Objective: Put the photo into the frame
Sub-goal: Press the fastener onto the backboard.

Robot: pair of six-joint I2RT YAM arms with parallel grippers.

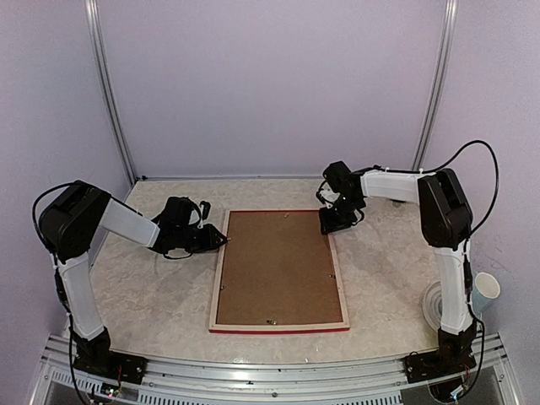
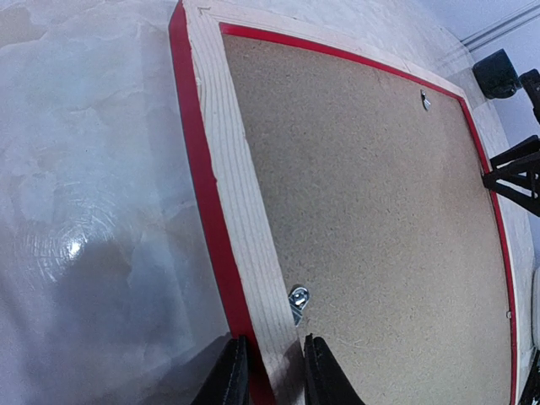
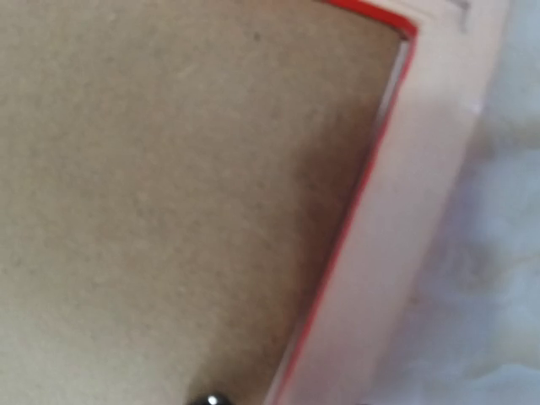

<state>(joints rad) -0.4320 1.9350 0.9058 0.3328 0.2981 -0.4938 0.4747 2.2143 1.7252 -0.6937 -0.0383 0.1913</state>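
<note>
left gripper [image 2: 272, 363] pinches the frame's [image 2: 232, 211] left rail; such a narrow edge grip could slip and jolt the backing board [image 2: 363, 211].

The frame [image 2: 249, 253] is grainy bare wood around matt hardboard [image 2: 371, 211].

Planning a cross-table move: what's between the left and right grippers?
Top view: the frame, lying face down, with its brown hardboard backing panel filling the stretch between the left gripper and the right gripper.
</note>
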